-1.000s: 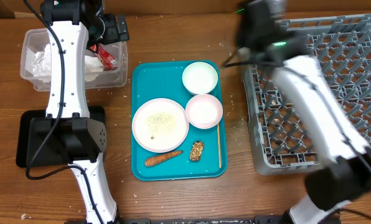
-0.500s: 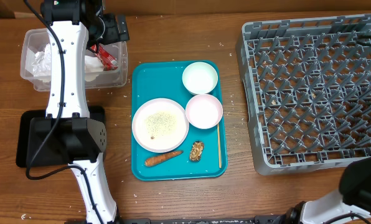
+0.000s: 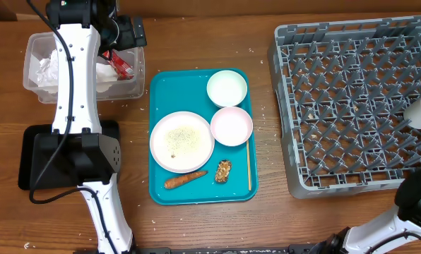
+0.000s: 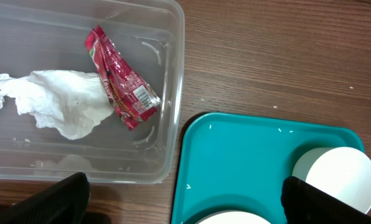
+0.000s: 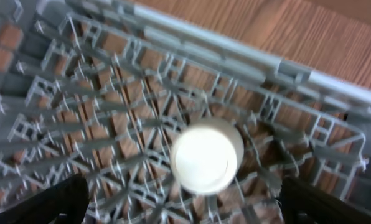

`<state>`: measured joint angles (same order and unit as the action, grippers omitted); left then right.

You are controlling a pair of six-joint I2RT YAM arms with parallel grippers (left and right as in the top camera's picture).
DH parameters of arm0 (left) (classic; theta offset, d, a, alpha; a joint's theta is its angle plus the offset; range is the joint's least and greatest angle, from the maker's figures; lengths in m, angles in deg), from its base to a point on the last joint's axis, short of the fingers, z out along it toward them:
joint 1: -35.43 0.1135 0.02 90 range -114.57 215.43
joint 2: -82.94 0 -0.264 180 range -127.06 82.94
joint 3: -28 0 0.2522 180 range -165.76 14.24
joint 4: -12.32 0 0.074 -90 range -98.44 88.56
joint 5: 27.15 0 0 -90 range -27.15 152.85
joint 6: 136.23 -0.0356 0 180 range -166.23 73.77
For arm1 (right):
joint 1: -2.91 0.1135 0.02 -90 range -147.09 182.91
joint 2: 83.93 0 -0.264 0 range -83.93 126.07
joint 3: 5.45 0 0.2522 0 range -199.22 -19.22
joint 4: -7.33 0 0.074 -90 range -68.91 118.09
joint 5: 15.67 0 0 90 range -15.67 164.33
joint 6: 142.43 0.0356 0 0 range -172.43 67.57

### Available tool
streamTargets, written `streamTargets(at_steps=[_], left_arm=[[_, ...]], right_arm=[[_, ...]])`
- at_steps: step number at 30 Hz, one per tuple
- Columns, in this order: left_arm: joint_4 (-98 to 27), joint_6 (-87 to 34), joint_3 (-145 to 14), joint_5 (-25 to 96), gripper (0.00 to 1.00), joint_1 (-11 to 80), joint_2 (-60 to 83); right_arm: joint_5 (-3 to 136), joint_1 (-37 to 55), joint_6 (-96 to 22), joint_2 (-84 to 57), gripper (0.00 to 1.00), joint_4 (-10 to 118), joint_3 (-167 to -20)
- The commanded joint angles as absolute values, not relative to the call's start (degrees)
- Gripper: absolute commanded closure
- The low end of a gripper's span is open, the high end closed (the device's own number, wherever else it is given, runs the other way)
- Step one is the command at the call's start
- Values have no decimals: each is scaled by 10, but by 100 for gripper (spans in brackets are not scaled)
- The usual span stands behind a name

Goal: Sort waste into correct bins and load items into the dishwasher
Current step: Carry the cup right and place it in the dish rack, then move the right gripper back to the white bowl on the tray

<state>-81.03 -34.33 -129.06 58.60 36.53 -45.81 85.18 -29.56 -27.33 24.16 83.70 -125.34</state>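
Right gripper (image 5: pixel 185 205): your jaws stand wide, holding nothing.
Cup (image 5: pixel 205 155): white and blurred, in the grey rack (image 5: pixel 111 93), just beyond your fingers, centred between them and touching neither; it's at the rack's right edge.
Left gripper (image 4: pixel 188 205): also wide and empty, above the gap between tub and teal tray (image 4: pixel 248 149).
Tub (image 4: pixel 170 93): clear, left of that hand; the red-and-white wrapper (image 4: pixel 120 78) lies against a white napkin (image 4: pixel 61 106) inside.
Tray contents: green-rimmed bowl (image 3: pixel 227 88) far right, smaller bowl (image 3: pixel 232 125), plate (image 3: pixel 182 141) with rice, carrot (image 3: pixel 184 180) and brown lump (image 3: pixel 223 171) near, chopsticks (image 3: pixel 249 166) along the right rim.
Black tray (image 3: pixel 34 159): near left, under your left arm.
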Motion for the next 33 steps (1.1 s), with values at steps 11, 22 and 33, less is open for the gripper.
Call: streamTargets(at_steps=[11, 22, 33], left_arm=[[-809, -338, -1298, 588, 0, 362, -459], [-809, -338, -1298, 588, 0, 362, -459], [-809, -338, -1298, 588, 0, 362, -459]], right_arm=[[640, -107, -317, 215, 12, 833, -1260], [716, 202, -316, 264, 10, 711, -1257], [763, 336, -313, 417, 14, 656, -1257]])
